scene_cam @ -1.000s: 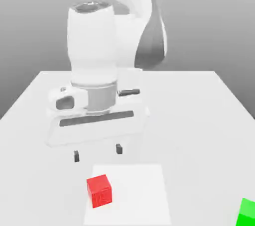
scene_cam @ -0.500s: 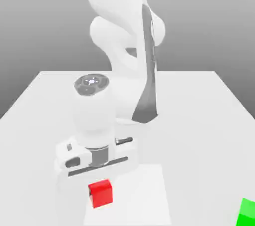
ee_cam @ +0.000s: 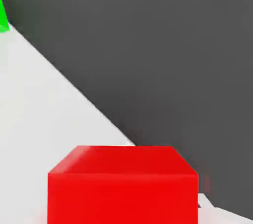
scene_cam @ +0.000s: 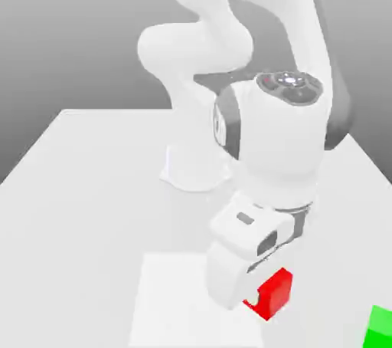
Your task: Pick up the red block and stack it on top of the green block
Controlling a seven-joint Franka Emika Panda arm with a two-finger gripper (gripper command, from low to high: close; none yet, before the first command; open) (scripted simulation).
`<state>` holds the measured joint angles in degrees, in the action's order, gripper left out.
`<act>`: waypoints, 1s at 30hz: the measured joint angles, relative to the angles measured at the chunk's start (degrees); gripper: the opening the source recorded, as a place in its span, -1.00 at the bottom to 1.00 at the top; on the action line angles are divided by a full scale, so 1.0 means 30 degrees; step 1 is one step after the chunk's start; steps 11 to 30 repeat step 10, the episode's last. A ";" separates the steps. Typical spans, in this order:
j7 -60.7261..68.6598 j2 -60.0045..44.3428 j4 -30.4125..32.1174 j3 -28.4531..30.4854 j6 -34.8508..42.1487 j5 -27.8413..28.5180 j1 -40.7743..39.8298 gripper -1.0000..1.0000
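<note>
Claw [scene_cam: 260,300] now clamps the red block [scene_cam: 273,293] — a second ago it hung open above it. Block has shifted toward the green block [scene_cam: 379,327] — transfer appears underway, stacking outstanding.

This is a bare simulated test bench and not any lived-in room: a plain white table [scene_cam: 84,185] stands against a smooth, featureless grey backdrop [scene_cam: 69,24] with no walls, furniture or clutter. A glossy white robot arm [scene_cam: 230,47] is mounted at the far side of the table, and the flat, textureless surfaces and even shading give everything a computer-rendered look. The only small props are a plain red block [scene_cam: 273,293] and a green block [scene_cam: 380,328], simple toy-like cubes.
</note>
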<state>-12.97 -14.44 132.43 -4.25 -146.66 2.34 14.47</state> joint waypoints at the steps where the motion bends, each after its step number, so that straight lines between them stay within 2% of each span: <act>1: -0.0050 -0.0243 -0.0538 -0.0381 0.0308 0.0146 0.0471 -1.00; 3: -0.0180 -0.1120 -0.1699 -0.1059 0.0621 0.0529 0.1455 -1.00; 6: -0.0566 -0.3419 -0.2656 -0.1122 -0.0695 0.1242 0.2399 -1.00; 7: -0.0627 -0.3782 -0.2736 -0.1081 -0.0977 0.1341 0.2503 1.00; 30: -0.0627 -0.3782 -0.2736 -0.1081 -0.0977 0.1340 0.2503 1.00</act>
